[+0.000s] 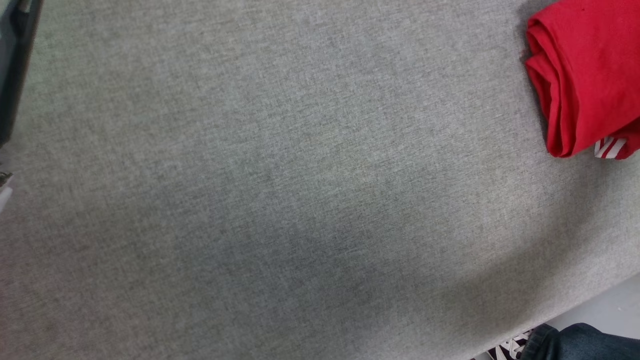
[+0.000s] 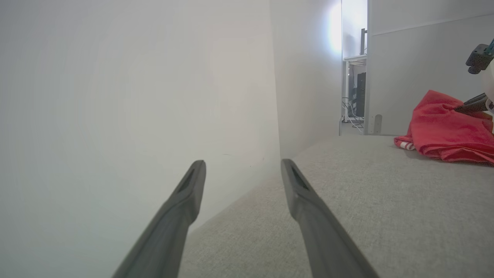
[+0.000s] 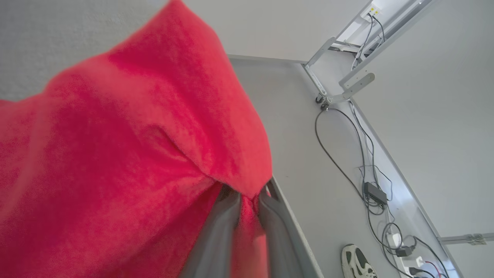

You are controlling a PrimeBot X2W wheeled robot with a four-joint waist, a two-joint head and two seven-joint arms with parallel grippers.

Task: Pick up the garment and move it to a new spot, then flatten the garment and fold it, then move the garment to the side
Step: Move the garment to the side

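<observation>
Two claws, and only one of them is working. The right gripper (image 3: 249, 197) is clamped on a pinch of the garment (image 3: 135, 154), its two fingers nearly together with red cloth squeezed between them. From its own wrist camera the fabric tents up and drapes over the fingertips. That looks like a hold for dragging or lifting the bundle, not for spreading it. The left gripper (image 2: 241, 166) hangs low over the grey cloth-covered table (image 1: 250, 200) with its fingers well apart and nothing between them. It points toward the pale wall (image 2: 115, 96), away from the garment, and I take it to be parked out of the way. The head view places the shirt at the far right of the table, near the upper corner. It is doubled into a thick bundle with layered folds, and a bit of striped trim (image 1: 610, 147) pokes out below. Folded like that and so near the edge, it seems to be on the last step, the move to the side. The left wrist view gives the bundle from the side: it rests on the table and rises to a peak where dark fingers (image 2: 469, 106) bite into it. The right wrist view looks past the table edge to cables (image 3: 362, 162) and a shoe (image 3: 359, 262) on the floor. A leg in jeans (image 1: 580, 340) stands just beside the table's near corner.
</observation>
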